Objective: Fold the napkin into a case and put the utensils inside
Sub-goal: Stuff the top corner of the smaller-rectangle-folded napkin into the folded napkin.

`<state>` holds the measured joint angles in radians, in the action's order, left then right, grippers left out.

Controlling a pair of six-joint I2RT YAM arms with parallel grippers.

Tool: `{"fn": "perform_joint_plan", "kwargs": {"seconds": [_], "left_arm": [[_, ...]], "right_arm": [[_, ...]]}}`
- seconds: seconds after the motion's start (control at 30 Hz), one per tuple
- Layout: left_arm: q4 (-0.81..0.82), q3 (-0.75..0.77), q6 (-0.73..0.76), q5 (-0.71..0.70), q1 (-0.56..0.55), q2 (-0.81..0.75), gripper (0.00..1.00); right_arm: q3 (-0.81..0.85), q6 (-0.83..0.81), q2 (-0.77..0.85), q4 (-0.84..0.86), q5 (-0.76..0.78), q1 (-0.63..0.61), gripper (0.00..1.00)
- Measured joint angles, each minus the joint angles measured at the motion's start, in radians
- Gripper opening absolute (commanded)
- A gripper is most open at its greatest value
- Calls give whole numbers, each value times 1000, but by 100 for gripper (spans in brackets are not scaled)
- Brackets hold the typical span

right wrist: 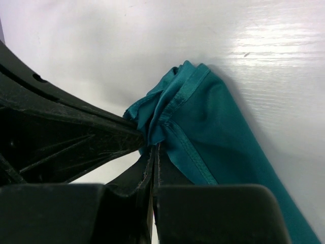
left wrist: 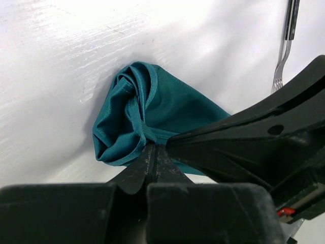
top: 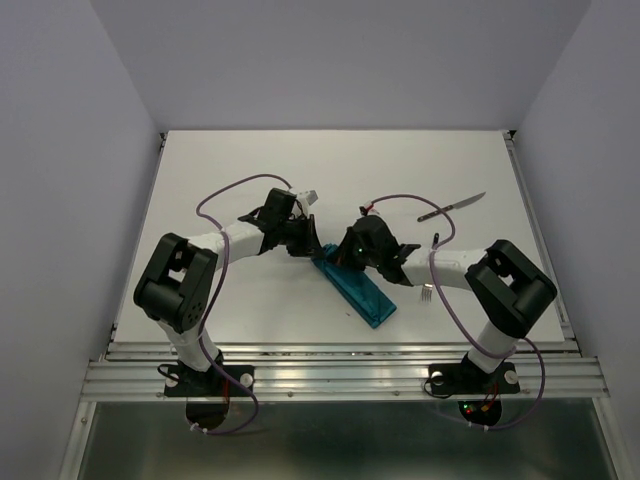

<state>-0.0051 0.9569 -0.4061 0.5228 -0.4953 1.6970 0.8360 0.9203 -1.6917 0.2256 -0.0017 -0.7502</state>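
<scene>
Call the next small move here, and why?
Probably ease the two apart across the strip. The left end effector and right end effector are both shut on the same end of the napkin, and the cloth between them is bunched; fork and knife lie outside on the table.

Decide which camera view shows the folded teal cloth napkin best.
The top external view: it shows the long folded teal cloth napkin nearly whole. The wrist views show only its bunched end, pinched by the left claw and right claw.
</scene>
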Motion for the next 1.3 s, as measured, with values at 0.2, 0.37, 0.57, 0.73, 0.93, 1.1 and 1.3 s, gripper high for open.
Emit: {"fn": "perform_joint_plan", "kwargs": {"seconds": [0.2, 0.37, 0.57, 0.73, 0.93, 1.1, 1.3], "left_arm": [[12, 0, 3, 2, 0, 2, 0], [16, 0, 5, 5, 0, 8, 0], [16, 0, 5, 10, 0, 11, 0], [16, 0, 6, 13, 0, 11, 0], [16, 0, 8, 19, 0, 11, 0], [16, 0, 11, 18, 0, 11, 0], [17, 0, 11, 19, 0, 24, 0]], "right_arm": [[-32, 17, 3, 23, 3, 26, 1], [-32, 19, -7, 46, -16, 36, 1], [-21, 19, -34, 74, -51, 36, 1], [6, 22, -74, 100, -85, 36, 1], [10, 39, -135, 137, -121, 36, 1], [32, 56, -183, 174, -131, 37, 1], [33, 57, -188, 183, -134, 37, 1]]}}
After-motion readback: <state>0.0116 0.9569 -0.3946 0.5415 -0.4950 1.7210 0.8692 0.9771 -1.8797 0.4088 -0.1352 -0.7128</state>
